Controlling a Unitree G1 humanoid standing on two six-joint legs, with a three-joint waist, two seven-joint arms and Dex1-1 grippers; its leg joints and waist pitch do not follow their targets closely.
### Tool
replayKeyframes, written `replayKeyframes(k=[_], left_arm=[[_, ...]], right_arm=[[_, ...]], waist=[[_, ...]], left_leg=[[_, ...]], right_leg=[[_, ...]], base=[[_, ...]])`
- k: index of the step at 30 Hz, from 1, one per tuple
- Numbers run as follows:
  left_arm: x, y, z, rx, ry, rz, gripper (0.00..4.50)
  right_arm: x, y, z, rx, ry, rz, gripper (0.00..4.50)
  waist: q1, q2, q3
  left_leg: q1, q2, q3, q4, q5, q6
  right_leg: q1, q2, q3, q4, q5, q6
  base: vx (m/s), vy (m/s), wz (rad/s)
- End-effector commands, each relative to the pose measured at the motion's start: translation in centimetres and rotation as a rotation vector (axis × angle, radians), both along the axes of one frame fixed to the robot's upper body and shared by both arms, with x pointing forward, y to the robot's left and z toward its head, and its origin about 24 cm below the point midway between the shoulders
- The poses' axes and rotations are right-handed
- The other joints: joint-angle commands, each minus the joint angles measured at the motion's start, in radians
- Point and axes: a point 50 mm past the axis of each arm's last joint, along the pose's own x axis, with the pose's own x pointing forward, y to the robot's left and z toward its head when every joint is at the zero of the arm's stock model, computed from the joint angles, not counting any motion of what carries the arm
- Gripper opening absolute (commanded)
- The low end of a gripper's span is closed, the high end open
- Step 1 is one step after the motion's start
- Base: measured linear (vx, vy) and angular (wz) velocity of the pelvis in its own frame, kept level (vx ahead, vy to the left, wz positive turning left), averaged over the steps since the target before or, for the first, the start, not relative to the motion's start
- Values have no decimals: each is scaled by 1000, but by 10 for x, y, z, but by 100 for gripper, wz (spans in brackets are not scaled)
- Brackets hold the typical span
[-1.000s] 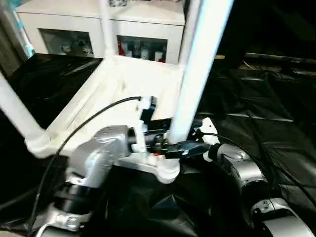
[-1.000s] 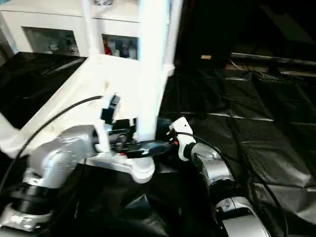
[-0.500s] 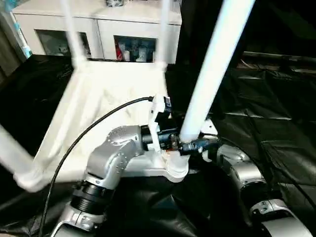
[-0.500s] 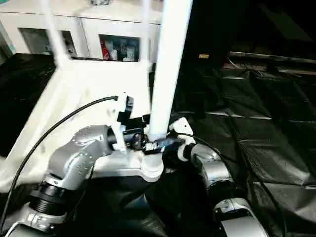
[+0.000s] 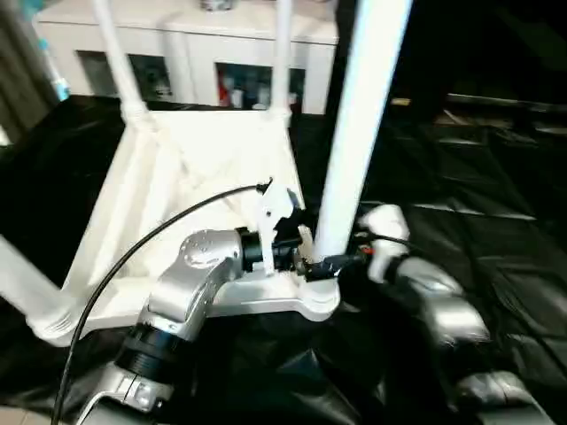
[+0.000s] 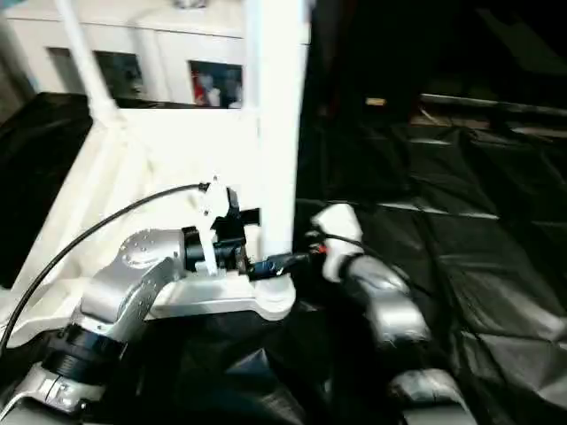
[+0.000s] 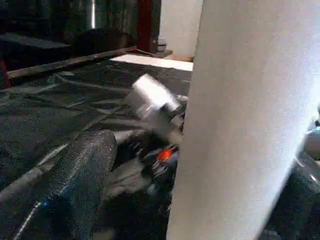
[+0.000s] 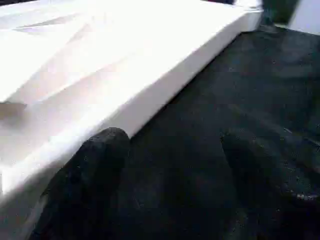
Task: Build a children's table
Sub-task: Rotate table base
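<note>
Swung round against the cabinet behind it, the table [image 5: 204,168] now lies squarer in the frame, upside down on the black sheet [image 5: 461,177]. The near leg [image 5: 359,133], which leaned toward the upper right, now stands close to upright in its corner socket [image 5: 319,301]. I judge the last leg is seated or nearly so, and the build is close to done.

Lowest in the frame, both silver forearms reach in toward that socket just below centre. The left gripper [image 5: 288,252] sits at the foot of the leg. In the left wrist view its fingers [image 7: 75,185] are spread wide to either side of the white tube with a gap showing, so they are released rather than clamped. The right gripper [image 5: 332,263] points at the same spot from the right. Its fingers [image 8: 95,175] are also apart, with only black sheet between them and the white table edge just beside one of them.

At lower left another leg [image 5: 22,288] runs out of the frame. Toward the top, two more legs [image 5: 113,53] [image 5: 282,53] rise from the far corners, near the cabinet [image 5: 195,35].

Open room lies on the right half, where the sheet is bare. On the left the table and a black cable [image 5: 151,239] crowd the arm.
</note>
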Motion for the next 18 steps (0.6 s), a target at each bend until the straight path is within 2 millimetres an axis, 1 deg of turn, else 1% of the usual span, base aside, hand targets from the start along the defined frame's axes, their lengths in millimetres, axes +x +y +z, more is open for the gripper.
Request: replayKeyframes(k=[1, 2, 3, 4, 6, 7, 9, 11, 12, 13, 15, 16, 17, 18], left_arm=[[1, 12, -5, 13, 8, 34, 447], [-1, 16, -8, 16, 21, 36, 447], [-3, 18, -10, 16, 28, 39, 447], [-4, 19, -11, 17, 31, 39, 447], [-7, 26, -16, 24, 47, 49, 447], [-9, 31, -19, 31, 55, 58, 447], [-9, 35, -22, 41, 46, 78, 447], [-8, 38, -23, 39, 41, 97, 447], [-7, 39, -21, 38, 15, 103, 447], [-6, 39, -19, 37, -8, 107, 447], [-2, 40, -15, 30, -23, 123, 447], [1, 40, -13, 35, -29, 135, 447], [4, 41, -14, 59, -21, 131, 447], [4, 41, -14, 59, -21, 131, 447]], right_arm=[[-3, -12, 7, 12, -17, -42, 351], [-6, -15, 7, 9, -20, -53, 351], [-9, -17, 6, 9, -18, -58, 351], [-10, -18, 6, 10, -17, -60, 351], [-17, -20, 6, 19, -11, -63, 351], [-20, -20, 7, 23, -11, -64, 351], [-24, -21, 8, 29, -13, -68, 351], [-27, -23, 10, 33, -13, -73, 351], [-29, -24, 10, 29, -14, -76, 351], [-30, -25, 11, 25, -15, -77, 351], [-29, -27, 15, 12, -22, -79, 351], [-28, -28, 17, 4, -27, -80, 351], [-27, -29, 19, -2, -35, -87, 351], [-27, -29, 19, -2, -35, -87, 351]], waist=[[1, 9, -62], [-2, 11, -61], [-3, 6, -59], [-8, 9, -59], [-10, 16, -60], [-11, 20, -59], [-13, 16, -58], [-13, 18, -56], [-14, 13, -57], [-11, 17, -56], [-11, 5, -56], [-10, 2, -56], [-9, 3, -55], [-9, 7, -54]], left_leg=[[23, 25, -13, -77, -379, 4], [22, 25, -15, -78, -388, 1], [20, 24, -15, -79, -397, 0], [20, 23, -15, -79, -409, -1], [22, 23, -17, -78, -421, -6], [21, 23, -19, -81, -432, -8], [23, 23, -20, -80, -447, -10], [23, 24, -20, -81, -455, -11], [22, 24, -21, -82, -453, -11], [21, 25, -22, -83, -449, -11], [20, 26, -22, -84, -448, -11], [20, 25, -21, -84, -445, -10], [20, 25, -22, -84, -446, -10], [22, 23, -21, -83, -451, -13]], right_leg=[[32, -25, 17, -84, -327, -191], [33, -25, 16, -86, -346, -184], [33, -24, 16, -90, -380, -165], [30, -23, 16, -93, -399, -159], [26, -24, 16, -96, -424, -151], [25, -23, 15, -98, -438, -144], [21, -23, 14, -101, -459, -138], [18, -23, 15, -103, -479, -130], [19, -24, 14, -103, -484, -124], [19, -25, 14, -105, -486, -118], [19, -26, 14, -105, -490, -113], [18, -27, 14, -104, -500, -111], [16, -28, 14, -105, -509, -109], [13, -28, 14, -108, -530, -102]], base=[[0, 0, 0], [0, 0, 0], [0, 0, 0], [0, 0, 0], [0, 0, 0], [0, 0, 0], [0, 0, 0], [0, 0, 0], [0, 0, 0], [0, 0, 0], [0, 0, 0], [0, 0, 0], [0, 0, 0], [0, 0, 0]])
